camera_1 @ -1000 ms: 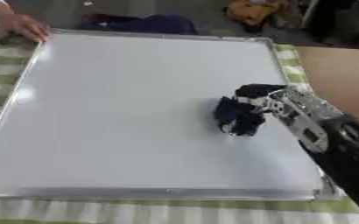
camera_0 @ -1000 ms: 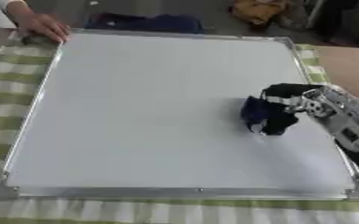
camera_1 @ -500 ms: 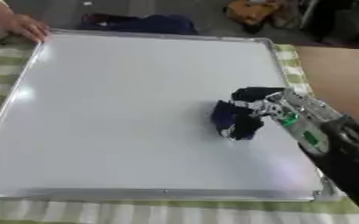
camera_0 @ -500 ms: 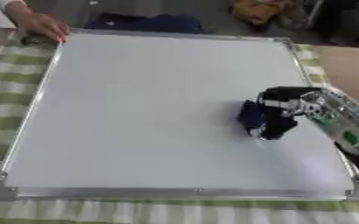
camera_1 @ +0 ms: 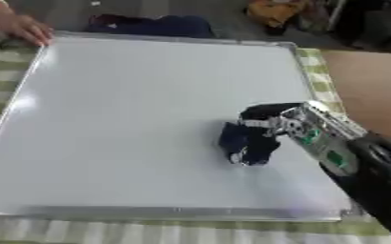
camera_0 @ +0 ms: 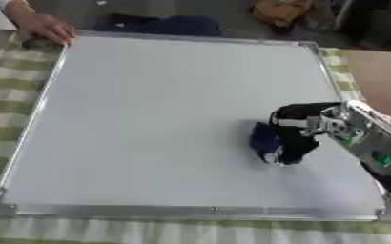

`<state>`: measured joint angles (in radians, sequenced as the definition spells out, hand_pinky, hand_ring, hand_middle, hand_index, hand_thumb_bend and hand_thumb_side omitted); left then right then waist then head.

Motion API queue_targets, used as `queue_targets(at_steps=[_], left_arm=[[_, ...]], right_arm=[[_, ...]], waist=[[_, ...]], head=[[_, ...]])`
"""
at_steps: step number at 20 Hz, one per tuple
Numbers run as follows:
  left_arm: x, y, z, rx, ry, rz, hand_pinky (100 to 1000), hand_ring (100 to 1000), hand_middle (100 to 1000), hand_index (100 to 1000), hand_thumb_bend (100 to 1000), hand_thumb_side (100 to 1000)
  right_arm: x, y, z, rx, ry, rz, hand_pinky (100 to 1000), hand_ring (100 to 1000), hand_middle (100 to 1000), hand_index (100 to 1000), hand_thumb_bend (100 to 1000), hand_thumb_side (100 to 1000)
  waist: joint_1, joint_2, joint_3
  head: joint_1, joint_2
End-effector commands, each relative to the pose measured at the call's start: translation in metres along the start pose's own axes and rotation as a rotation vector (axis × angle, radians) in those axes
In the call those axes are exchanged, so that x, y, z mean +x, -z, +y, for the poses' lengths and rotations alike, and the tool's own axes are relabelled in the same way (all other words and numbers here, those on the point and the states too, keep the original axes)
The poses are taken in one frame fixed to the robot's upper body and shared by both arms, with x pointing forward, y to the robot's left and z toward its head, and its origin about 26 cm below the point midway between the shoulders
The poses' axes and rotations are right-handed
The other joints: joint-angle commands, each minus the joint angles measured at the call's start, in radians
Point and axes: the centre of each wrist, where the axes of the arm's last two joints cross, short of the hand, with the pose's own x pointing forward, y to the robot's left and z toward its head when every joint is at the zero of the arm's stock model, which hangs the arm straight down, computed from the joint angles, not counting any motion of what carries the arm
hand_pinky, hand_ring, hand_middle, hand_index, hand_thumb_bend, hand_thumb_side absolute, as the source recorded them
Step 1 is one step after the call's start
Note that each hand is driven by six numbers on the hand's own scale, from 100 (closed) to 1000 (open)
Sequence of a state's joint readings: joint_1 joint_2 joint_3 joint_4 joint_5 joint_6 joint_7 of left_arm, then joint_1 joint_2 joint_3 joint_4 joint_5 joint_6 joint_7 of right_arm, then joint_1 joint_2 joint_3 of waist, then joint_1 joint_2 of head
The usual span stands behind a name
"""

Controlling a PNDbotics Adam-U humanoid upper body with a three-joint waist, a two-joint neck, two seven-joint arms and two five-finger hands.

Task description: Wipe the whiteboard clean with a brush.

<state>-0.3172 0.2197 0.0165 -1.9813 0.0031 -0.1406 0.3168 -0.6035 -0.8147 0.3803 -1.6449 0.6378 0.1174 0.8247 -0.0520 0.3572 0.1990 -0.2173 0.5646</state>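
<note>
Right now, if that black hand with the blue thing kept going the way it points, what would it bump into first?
The right hand points leftward over the whiteboard. Nothing stands in that line; it looks free up to the board's left frame edge.

Under everything you have a green and white checked cloth (camera_0: 15,76), which shows along the left side and the near edge. At the far left corner a person's bare hand (camera_0: 45,27) rests on it. Beyond the far edge you see a dark blue bundle (camera_0: 169,25), and more to the right something orange-brown (camera_0: 278,10), which you cannot make out. On the right lies a bare brown surface (camera_0: 382,78).
</note>
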Motion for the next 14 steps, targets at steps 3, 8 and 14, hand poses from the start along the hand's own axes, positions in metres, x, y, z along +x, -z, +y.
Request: queue_targets(at_steps=[3,8,14], left_arm=[[0.007,0.005,0.000,-0.013,-0.003,-0.032,648,797,775,813,202,1000],[0.007,0.005,0.000,-0.014,-0.003,-0.032,648,797,775,813,202,1000],[0.007,0.005,0.000,-0.013,-0.003,-0.033,648,797,775,813,202,1000]], right_arm=[[0.009,-0.011,-0.006,0.007,-0.032,-0.031,664,789,710,244,171,632],[0.016,-0.015,-0.008,0.014,-0.051,-0.052,664,789,710,245,169,636],[0.016,-0.014,-0.007,0.019,-0.056,-0.036,666,793,715,248,169,629]], waist=[[0.002,-0.016,0.001],[0.000,-0.018,0.003],[0.001,-0.019,0.005]], head=[[0.000,-0.012],[0.000,-0.012],[-0.002,-0.014]])
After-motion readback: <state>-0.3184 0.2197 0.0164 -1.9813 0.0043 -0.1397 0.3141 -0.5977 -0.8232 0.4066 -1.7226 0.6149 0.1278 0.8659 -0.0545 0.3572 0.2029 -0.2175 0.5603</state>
